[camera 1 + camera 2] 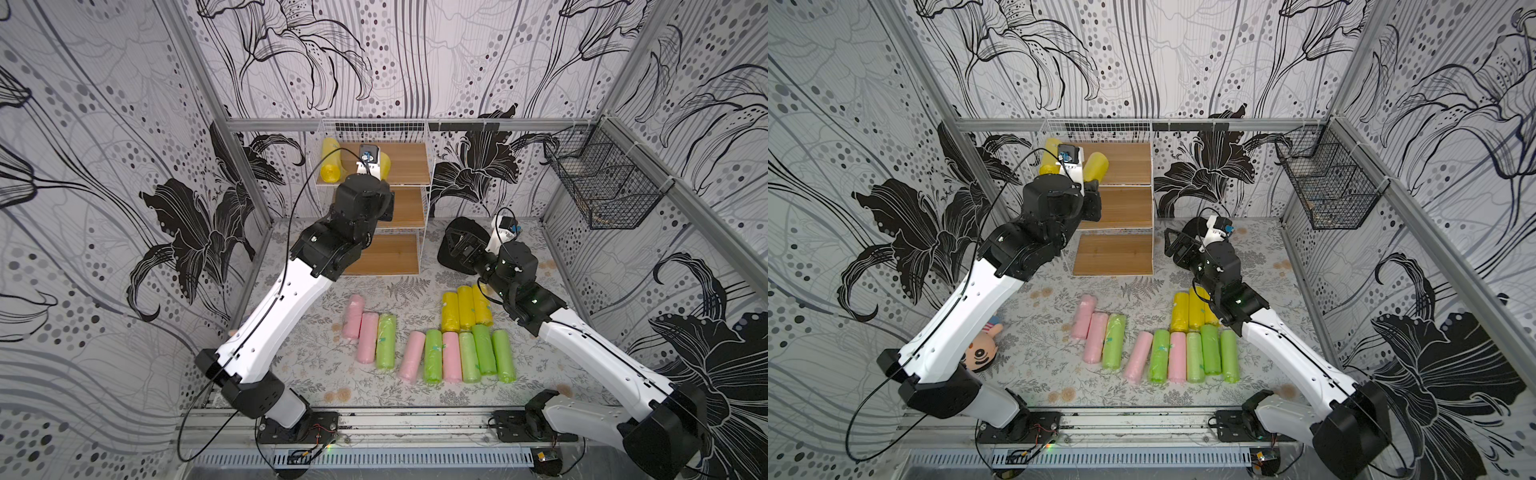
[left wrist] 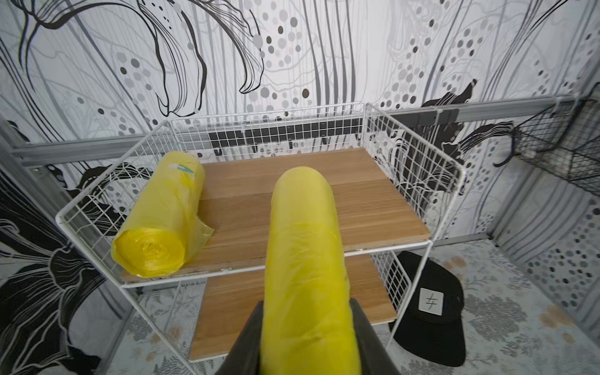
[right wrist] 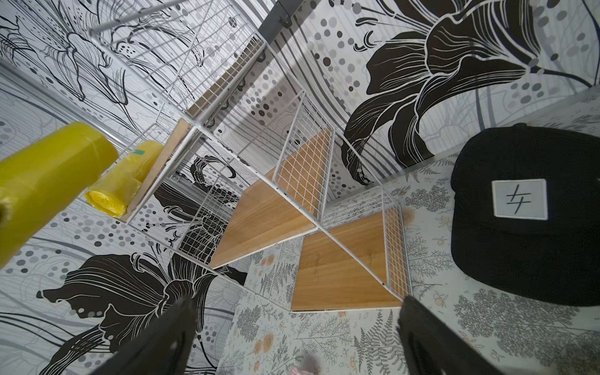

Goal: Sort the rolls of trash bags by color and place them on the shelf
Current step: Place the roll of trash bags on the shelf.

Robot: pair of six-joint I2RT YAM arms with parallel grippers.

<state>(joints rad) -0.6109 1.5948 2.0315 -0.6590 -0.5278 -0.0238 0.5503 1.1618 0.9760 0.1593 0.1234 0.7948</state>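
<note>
The shelf (image 1: 409, 164) (image 1: 1127, 164) (image 2: 357, 201) (image 3: 269, 207) stands against the back wall, white wire frame with three wooden boards. One yellow roll (image 1: 330, 166) (image 1: 1048, 160) (image 2: 162, 220) (image 3: 126, 181) lies on the left side of the top board. My left gripper (image 2: 306, 311) (image 1: 368, 166) is shut on a second yellow roll (image 2: 305, 246) (image 1: 1096, 166) (image 3: 48, 181), whose far end reaches over the top board. My right gripper (image 3: 297, 311) (image 1: 459, 247) hangs open and empty right of the shelf. Three yellow rolls (image 1: 465, 309), several pink rolls (image 1: 368, 336) and several green rolls (image 1: 484, 349) lie on the table.
A black cap (image 2: 428, 311) (image 3: 519, 211) lies on the table right of the shelf, under my right gripper. A black wire basket (image 1: 602, 187) hangs on the right wall. A doll's head (image 1: 982, 353) lies beneath my left arm.
</note>
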